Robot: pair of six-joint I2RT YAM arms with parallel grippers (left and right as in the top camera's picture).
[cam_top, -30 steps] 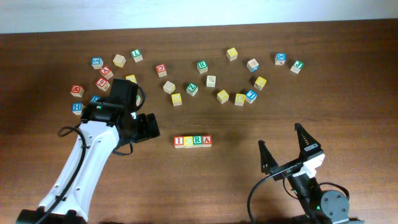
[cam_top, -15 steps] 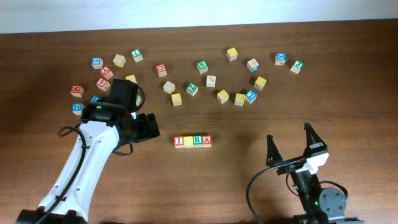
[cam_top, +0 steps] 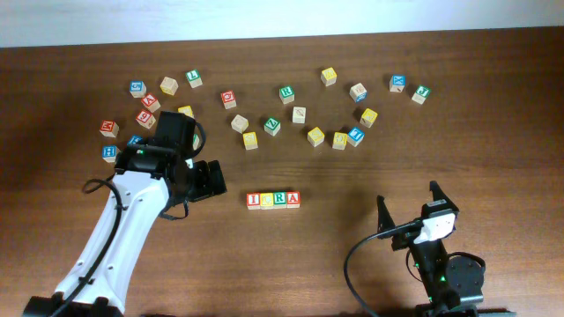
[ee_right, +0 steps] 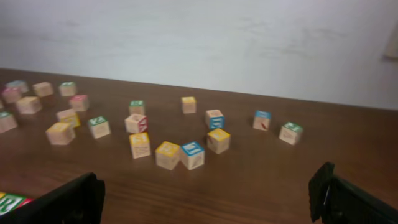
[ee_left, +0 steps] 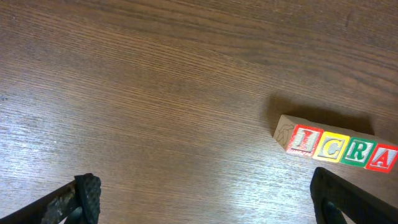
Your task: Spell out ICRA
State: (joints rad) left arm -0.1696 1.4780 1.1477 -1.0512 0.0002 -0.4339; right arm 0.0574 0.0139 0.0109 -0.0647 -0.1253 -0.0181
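Note:
Four wooden cubes stand side by side in a row at the table's middle: red I (cam_top: 254, 201), yellow C (cam_top: 266, 200), green R (cam_top: 279, 200), red A (cam_top: 293, 199). In the left wrist view the row reads I (ee_left: 303, 140), C (ee_left: 332, 146), R (ee_left: 359, 151), A (ee_left: 381, 157). My left gripper (cam_top: 211, 180) is open and empty, just left of the row; it also shows in the left wrist view (ee_left: 205, 199). My right gripper (cam_top: 409, 210) is open and empty at the front right, far from the row; it also shows in the right wrist view (ee_right: 208, 196).
Several loose letter cubes lie scattered across the back of the table, a group at the left (cam_top: 145, 104) and a group at the right (cam_top: 339, 139). In the right wrist view they sit ahead (ee_right: 180, 155). A white wall runs behind the table.
My right arm has come down a little and its gripper has turned. The left arm and the cube row have not moved.

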